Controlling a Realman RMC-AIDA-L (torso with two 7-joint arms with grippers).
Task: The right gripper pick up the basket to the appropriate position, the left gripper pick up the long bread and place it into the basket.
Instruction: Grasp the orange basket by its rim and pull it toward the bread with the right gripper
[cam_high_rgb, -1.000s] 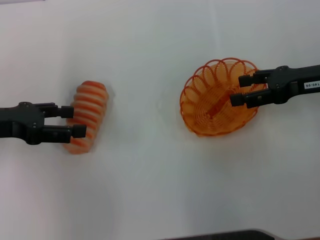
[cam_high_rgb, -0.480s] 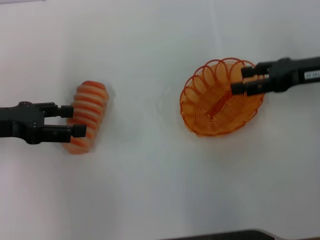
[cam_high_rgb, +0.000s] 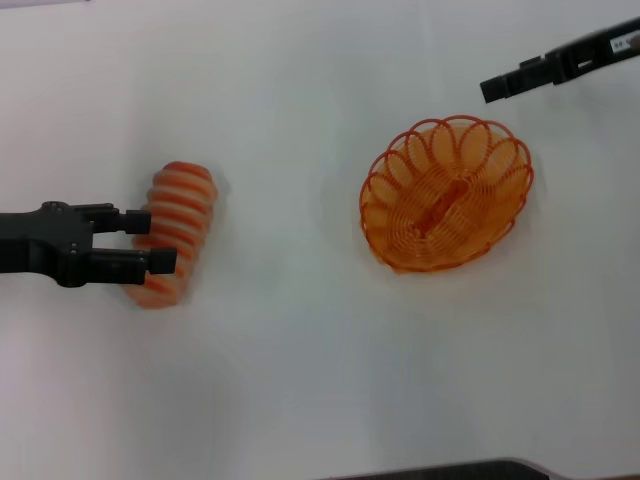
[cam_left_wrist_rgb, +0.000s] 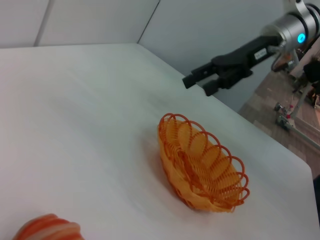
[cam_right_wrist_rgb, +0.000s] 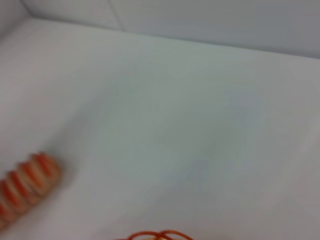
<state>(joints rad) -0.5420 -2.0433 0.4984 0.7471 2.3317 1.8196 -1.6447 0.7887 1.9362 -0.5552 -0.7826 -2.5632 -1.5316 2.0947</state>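
The long bread (cam_high_rgb: 176, 226), a loaf with orange and cream stripes, lies on the white table at the left. My left gripper (cam_high_rgb: 150, 240) is open with both fingers above the loaf's left side. The orange wire basket (cam_high_rgb: 445, 195) stands on the table at the right, empty. My right gripper (cam_high_rgb: 492, 88) is up and beyond the basket, clear of it and holding nothing. The left wrist view shows the basket (cam_left_wrist_rgb: 202, 170), the right gripper (cam_left_wrist_rgb: 200, 85) with its fingers apart, and one end of the bread (cam_left_wrist_rgb: 47, 227). The right wrist view shows the bread (cam_right_wrist_rgb: 25, 187) and a bit of basket rim (cam_right_wrist_rgb: 155, 235).
The white table (cam_high_rgb: 300, 350) has a dark edge at the front. In the left wrist view the table's far edge (cam_left_wrist_rgb: 280, 150) runs just beyond the basket, with floor and equipment behind it.
My right gripper has moved away to the back right. The basket stays where it was. The left gripper and the bread have barely moved.
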